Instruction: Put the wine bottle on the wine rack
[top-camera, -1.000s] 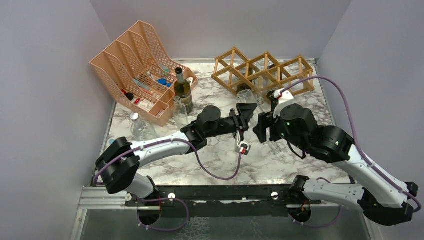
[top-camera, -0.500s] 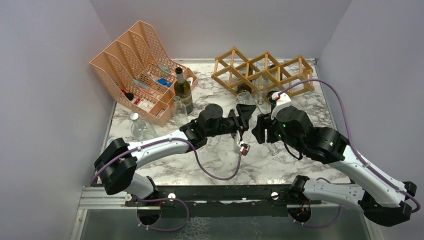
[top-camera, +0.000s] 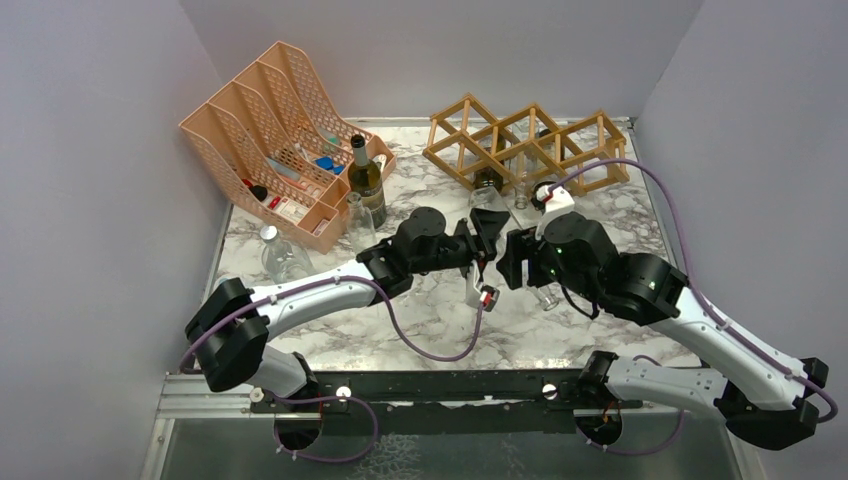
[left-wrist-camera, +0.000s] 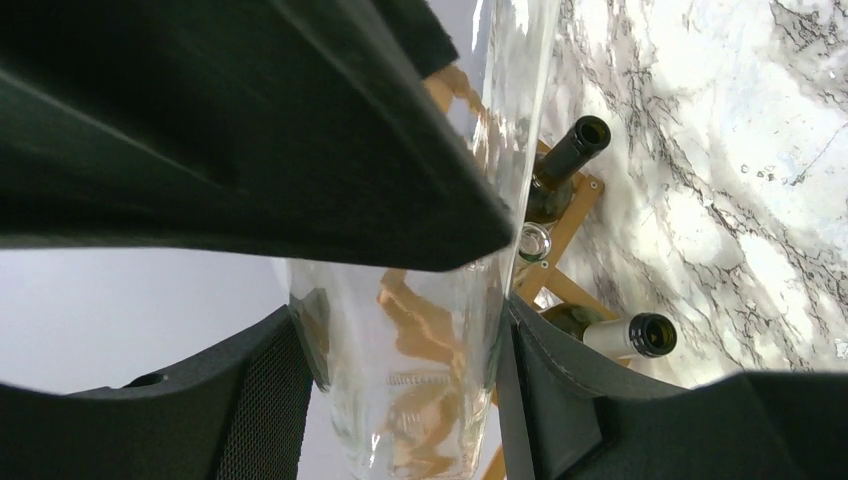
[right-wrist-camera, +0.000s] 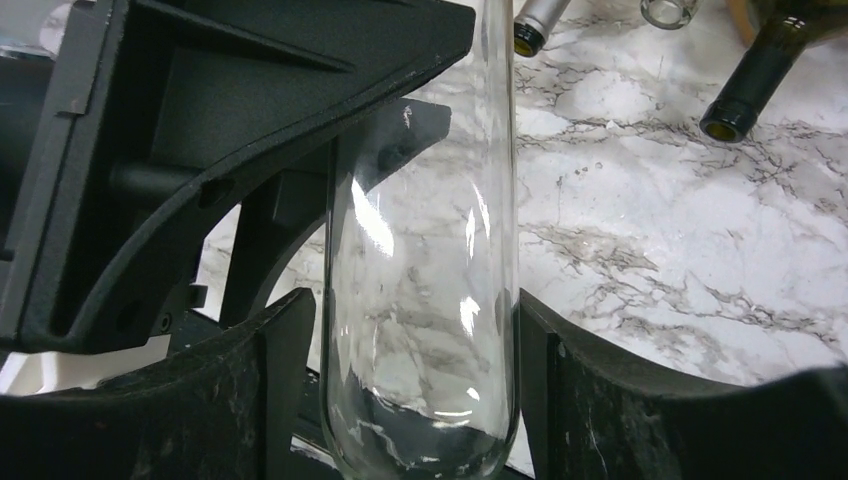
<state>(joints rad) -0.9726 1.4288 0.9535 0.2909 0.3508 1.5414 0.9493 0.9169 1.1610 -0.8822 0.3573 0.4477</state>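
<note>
A clear glass wine bottle (top-camera: 488, 197) is held in the air between my two grippers, in front of the light-brown wooden wine rack (top-camera: 520, 140) at the back right. My left gripper (top-camera: 487, 232) is shut on the bottle; in the left wrist view (left-wrist-camera: 400, 370) both fingers press the glass (left-wrist-camera: 420, 400), with the rack (left-wrist-camera: 560, 230) behind. My right gripper (top-camera: 512, 258) is open around the same bottle (right-wrist-camera: 420, 300); in the right wrist view (right-wrist-camera: 418, 380) its fingers flank the glass, with a thin gap on the left side.
A peach mesh file organizer (top-camera: 270, 140) stands at the back left. A dark green bottle (top-camera: 366, 180) stands upright beside it, with clear bottles (top-camera: 358, 225) near it. Dark bottle necks (left-wrist-camera: 585, 135) stick out of the rack. The neck of the held clear bottle (top-camera: 547, 297) shows under the right arm.
My right gripper has moved left, closing in on the left gripper and the bottle. The left gripper and the bottle have barely moved.
</note>
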